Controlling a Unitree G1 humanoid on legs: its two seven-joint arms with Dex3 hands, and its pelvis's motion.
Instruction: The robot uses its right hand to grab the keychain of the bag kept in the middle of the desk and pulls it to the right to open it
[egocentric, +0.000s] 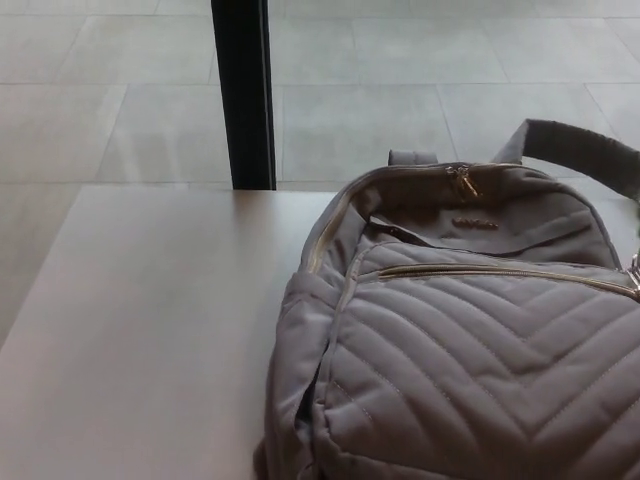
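1. Head view: a grey quilted bag (470, 330) lay on the desk (140, 340), filling the picture's right half and running off its right edge.
2. Its front zipper (500, 272) ran rightward to the frame edge, where only a metal bit of the keychain (634, 268) showed.
3. Neither robot hand was in view, so their state could not be told.
4. A black post (243, 95) stood behind the desk.

Soft, even daylight lit the scene, slightly washed out. The backpack (470, 330) cast only a faint shadow on the desk (140, 330); its quilted stitching looked mildly blurred.
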